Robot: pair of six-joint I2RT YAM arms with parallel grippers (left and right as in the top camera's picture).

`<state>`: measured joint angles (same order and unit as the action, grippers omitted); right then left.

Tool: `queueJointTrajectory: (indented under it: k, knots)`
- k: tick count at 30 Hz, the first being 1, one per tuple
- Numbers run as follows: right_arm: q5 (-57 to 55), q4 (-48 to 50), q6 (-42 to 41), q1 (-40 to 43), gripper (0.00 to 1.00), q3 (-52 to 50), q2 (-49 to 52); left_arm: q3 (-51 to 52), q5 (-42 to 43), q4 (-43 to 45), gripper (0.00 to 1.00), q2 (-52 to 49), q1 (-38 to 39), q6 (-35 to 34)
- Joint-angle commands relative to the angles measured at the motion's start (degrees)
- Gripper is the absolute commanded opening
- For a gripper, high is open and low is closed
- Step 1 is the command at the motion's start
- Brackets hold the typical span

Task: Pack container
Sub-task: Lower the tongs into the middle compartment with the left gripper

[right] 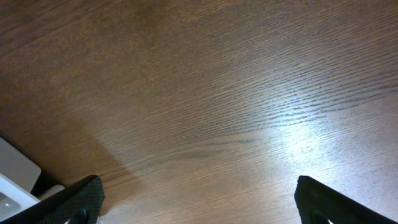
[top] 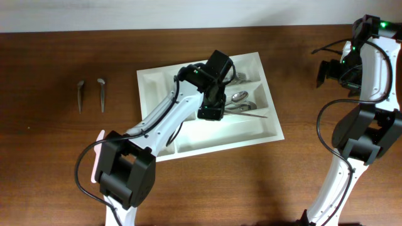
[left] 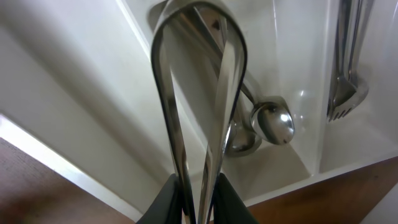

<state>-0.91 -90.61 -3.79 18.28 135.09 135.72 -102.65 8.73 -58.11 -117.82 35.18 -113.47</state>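
The container, a white cutlery tray (top: 220,135), lies at the table's middle, turned a little. My left gripper (top: 210,112) hangs over its middle and is shut on metal tongs (left: 166,106), two steel strips joined in a loop, held between the fingers (left: 199,186) above a long compartment. Spoons (left: 273,121) lie in that compartment, and they also show in the overhead view (top: 239,97). A fork (left: 345,93) lies in the neighbouring one. My right gripper (top: 326,72) is open and empty over bare wood at the far right, its fingers (right: 199,199) wide apart.
Two loose metal utensils (top: 80,95) (top: 101,94) lie side by side on the table at the far left. A pink object (top: 97,160) sits by the left arm's base. A corner of another white object shows in the right wrist view.
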Motion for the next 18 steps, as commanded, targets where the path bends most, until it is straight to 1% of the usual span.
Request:
queueJointTrajectory:
  k: [1, 5, 6, 7, 8, 10, 12, 16, 17, 18]
  knots:
    - [0.5, 0.0, 0.4, -0.3, 0.99, -0.2, -0.3, -0.4, -1.3, -0.7, 0.14, -0.4, 2.5, -0.6]
    - [0.5, 0.1, 0.4, -0.3, 0.99, -0.2, -0.3, -0.5, -4.3, -0.9, 0.14, -0.4, 4.3, -0.6]
    - [0.5, 0.0, 0.4, -0.3, 0.99, -0.2, -0.3, -0.5, -4.3, -0.9, 0.19, -0.4, 4.5, -0.6]
    - [0.5, 0.0, 0.4, -0.3, 0.99, -0.2, -0.3, -0.5, -4.3, -0.9, 0.28, -0.4, 4.5, -0.6]
    - [0.5, 0.1, 0.4, -0.3, 0.99, -0.2, -0.3, -0.5, -4.3, -1.0, 0.30, -0.4, 4.5, -0.6]
    - [0.5, 0.0, 0.4, -0.3, 0.99, -0.2, -0.3, -0.5, -4.3, -1.1, 0.19, -0.4, 4.5, -0.6]
    - [0.5, 0.0, 0.4, -0.3, 0.99, -0.2, -0.3, -0.5, -4.3, -2.0, 0.17, -0.3, 4.4, -0.6]
    - [0.5, 0.1, 0.4, -0.3, 0.99, -0.2, -0.3, -0.5, -4.2, -5.5, 0.17, -0.3, 3.8, -0.6]
    - [0.5, 0.1, 0.4, -0.3, 0.99, -0.2, -0.3, -0.5, -4.0, -5.9, 0.15, -0.3, 3.7, -0.6]
    - [0.5, 0.0, 0.4, -0.3, 0.99, -0.2, -0.3, -0.5, -3.8, -6.0, 0.12, -0.3, 3.6, -0.6]
